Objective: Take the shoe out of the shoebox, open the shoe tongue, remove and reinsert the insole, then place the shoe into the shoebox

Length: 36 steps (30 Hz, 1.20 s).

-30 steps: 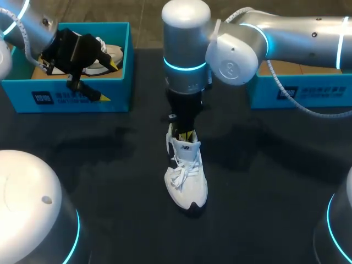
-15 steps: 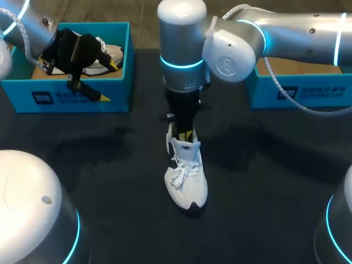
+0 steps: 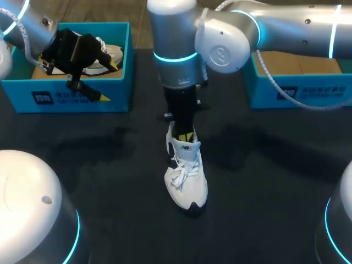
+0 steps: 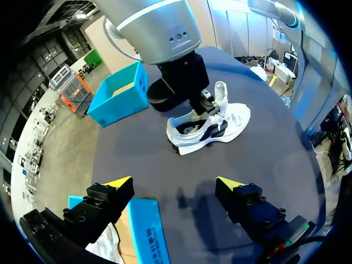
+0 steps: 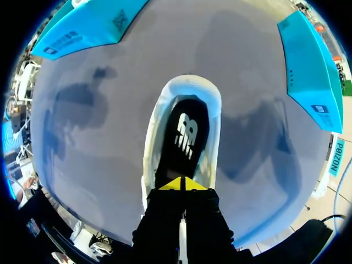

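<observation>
**Right wrist view: the clenched right gripper (image 5: 181, 186) sits at the tongue of a white shoe (image 5: 187, 87)**

Closest to the right wrist camera, the gripper's two yellow tips are pressed together, with only a thin seam between them. They sit inside the shoe near the tongue, over its black insole (image 5: 184, 135). It is not possible to tell whether they pinch the insole's edge. The shoe stands upright on the dark table (image 5: 99, 137), and its heel points away from the gripper.

In the head view the shoe is in the middle of the table. The right arm comes in from the right and points straight down into the shoe's heel opening, just behind the raised tongue (image 3: 187, 147).

In the left wrist view the left gripper (image 4: 173, 182) is spread wide and holds nothing. It hangs over the wall of a teal shoebox (image 4: 146, 231), and a second white shoe (image 4: 107, 245) lies in that box. The first shoe is well apart from the left gripper, further along the table.

A second teal shoebox (image 3: 297, 91) stands at the table's far right.

In all there are two shoes, two shoeboxes and two grippers, and one insole can be seen.
</observation>
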Available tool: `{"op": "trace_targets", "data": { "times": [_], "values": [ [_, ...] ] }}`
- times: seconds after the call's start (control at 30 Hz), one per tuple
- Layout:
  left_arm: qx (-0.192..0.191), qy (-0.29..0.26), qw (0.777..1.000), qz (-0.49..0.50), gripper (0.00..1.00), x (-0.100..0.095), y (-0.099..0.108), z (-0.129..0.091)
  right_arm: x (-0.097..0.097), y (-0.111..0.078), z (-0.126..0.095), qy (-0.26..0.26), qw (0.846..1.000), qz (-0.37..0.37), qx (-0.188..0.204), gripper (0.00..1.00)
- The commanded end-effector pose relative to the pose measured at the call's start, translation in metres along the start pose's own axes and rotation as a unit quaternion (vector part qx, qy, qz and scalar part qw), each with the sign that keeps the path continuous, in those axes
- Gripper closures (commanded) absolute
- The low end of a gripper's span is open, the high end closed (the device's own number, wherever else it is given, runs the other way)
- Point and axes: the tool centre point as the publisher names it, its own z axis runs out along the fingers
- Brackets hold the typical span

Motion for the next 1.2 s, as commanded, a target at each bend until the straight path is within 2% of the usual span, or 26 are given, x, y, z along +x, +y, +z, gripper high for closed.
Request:
{"op": "trace_targets", "data": {
  "times": [0.03,0.07,0.13,0.17,0.2,0.43,0.8,0.93,1.2],
  "values": [
    [-0.002,0.001,1.0,0.0,0.0,0.001,-0.001,-0.001,0.006,0.001,0.005,0.004,1.0,0.002,0.002,0.89],
    [-0.002,0.001,1.0,0.0,0.0,0.001,-0.001,-0.001,0.007,0.0,0.007,0.006,1.0,0.003,0.005,0.66],
    [-0.002,0.001,1.0,0.0,0.0,0.001,-0.001,-0.001,0.009,-0.002,0.008,0.016,1.0,0.008,0.003,0.42],
    [-0.002,0.001,1.0,0.0,0.0,0.001,-0.001,-0.001,0.009,-0.003,0.009,0.018,1.0,0.01,0.004,0.12],
    [-0.002,0.001,1.0,0.0,0.0,0.001,-0.001,-0.001,0.009,-0.003,0.01,0.018,1.0,0.011,0.004,0.0],
    [-0.002,0.001,1.0,0.0,0.0,0.001,-0.001,-0.001,0.005,-0.005,0.016,0.014,1.0,0.025,0.01,0.0],
    [-0.002,0.001,1.0,0.0,0.0,0.001,-0.001,-0.001,0.009,-0.012,-0.001,0.0,1.0,0.02,0.018,0.0],
    [-0.002,0.001,1.0,0.0,0.0,0.001,-0.001,-0.001,0.006,-0.016,0.009,0.006,0.999,0.025,0.033,0.0],
    [-0.002,0.001,1.0,0.0,0.0,0.001,-0.001,-0.001,0.008,-0.027,0.006,0.002,0.998,0.035,0.043,0.0]
  ]
}}
